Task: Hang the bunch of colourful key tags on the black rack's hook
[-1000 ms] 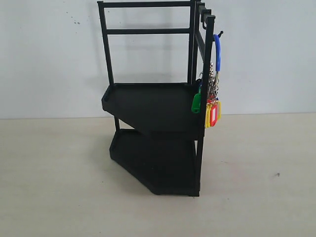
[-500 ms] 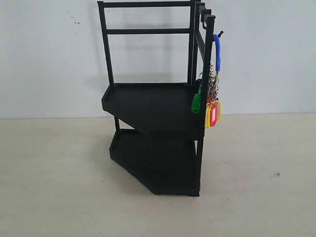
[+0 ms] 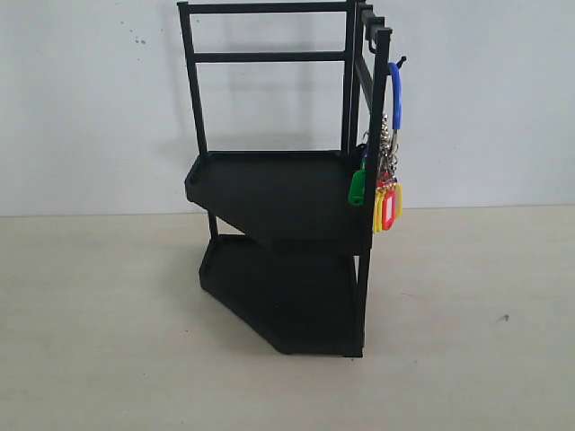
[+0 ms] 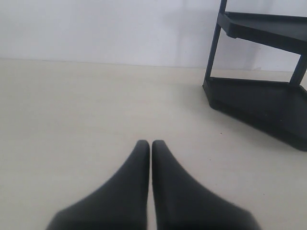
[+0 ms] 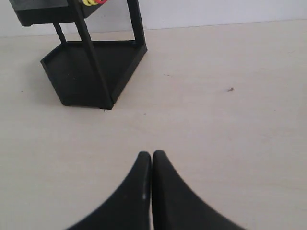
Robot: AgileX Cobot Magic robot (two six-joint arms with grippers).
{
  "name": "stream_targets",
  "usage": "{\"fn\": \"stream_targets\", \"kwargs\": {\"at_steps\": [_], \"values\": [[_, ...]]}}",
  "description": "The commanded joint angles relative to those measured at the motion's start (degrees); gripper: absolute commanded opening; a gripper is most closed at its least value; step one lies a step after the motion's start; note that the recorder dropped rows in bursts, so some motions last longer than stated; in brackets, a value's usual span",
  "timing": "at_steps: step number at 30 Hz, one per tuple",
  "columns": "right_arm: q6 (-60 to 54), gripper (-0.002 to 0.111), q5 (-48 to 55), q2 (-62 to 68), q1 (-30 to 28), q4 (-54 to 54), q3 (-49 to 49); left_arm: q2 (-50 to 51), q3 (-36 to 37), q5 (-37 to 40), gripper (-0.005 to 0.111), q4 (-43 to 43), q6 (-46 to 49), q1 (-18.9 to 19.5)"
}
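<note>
The black rack (image 3: 269, 184) stands upright in the middle of the exterior view. From the hook (image 3: 399, 63) on its top right rail hangs the colourful key tag bunch (image 3: 385, 184) by its blue loop, with the tags dangling beside the right post. Neither arm shows in the exterior view. My left gripper (image 4: 151, 143) is shut and empty above the table, with the rack's lower shelves (image 4: 259, 100) well beyond it. My right gripper (image 5: 151, 154) is also shut and empty; the rack's bottom tray (image 5: 91, 72) and a sliver of the tags (image 5: 93, 2) lie beyond it.
The rack rests on a pale table (image 3: 108, 341) in front of a white wall (image 3: 90, 108). A second black prong (image 3: 371, 45) sits on the same rail behind the hook. Bare tabletop lies on both sides of the rack.
</note>
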Motion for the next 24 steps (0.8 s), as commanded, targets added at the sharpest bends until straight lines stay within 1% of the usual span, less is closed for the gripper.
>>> {"fn": "stream_targets", "kwargs": {"at_steps": [1,6,13,24], "values": [[-0.6,0.000,0.2,-0.3,-0.4,-0.8,0.0,-0.1,0.2,-0.5,0.004,0.3,0.2,0.1],[-1.0,0.000,0.0,-0.3,-4.0,-0.8,0.0,-0.1,0.2,-0.5,0.004,0.3,0.2,0.1],[-8.4,0.000,-1.9,-0.3,-7.0,-1.1,0.0,-0.1,0.2,-0.5,0.004,0.3,0.2,0.1],[-6.9,0.000,-1.5,-0.3,-7.0,0.9,0.0,-0.1,0.2,-0.5,0.004,0.3,0.2,0.1]]}}
